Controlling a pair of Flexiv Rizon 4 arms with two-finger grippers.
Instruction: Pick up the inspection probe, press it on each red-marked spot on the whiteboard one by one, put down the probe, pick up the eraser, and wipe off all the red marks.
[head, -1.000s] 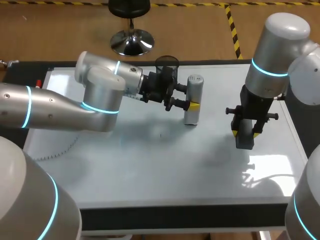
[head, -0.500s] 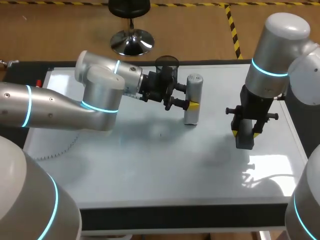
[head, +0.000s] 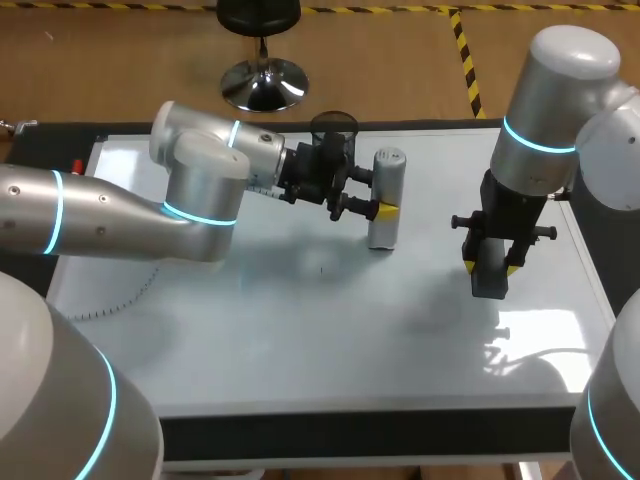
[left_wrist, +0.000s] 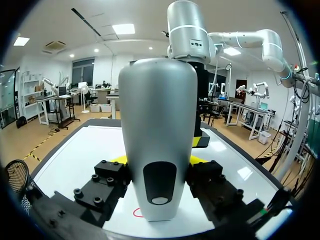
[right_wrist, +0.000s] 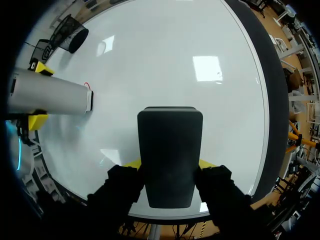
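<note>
Nothing moves: the left end effector (head: 384, 211) stays clamped on the upright grey cylindrical probe (head: 387, 190), its base at a red mark (left_wrist: 137, 213) at one o'clock on the glossy white whiteboard (head: 300, 340), so the press is probably still dwelling, while the right end effector (head: 490, 266) grips the black block eraser (head: 488, 284) at three o'clock.

Left claw (head: 379, 194) reaches in sideways, clamped tight; right claw (head: 490, 268) points straight down, likewise clamped.

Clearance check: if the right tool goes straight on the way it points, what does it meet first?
The bare whiteboard; the eraser in the right tool would touch first. How big the gap is, I can't tell.
</note>
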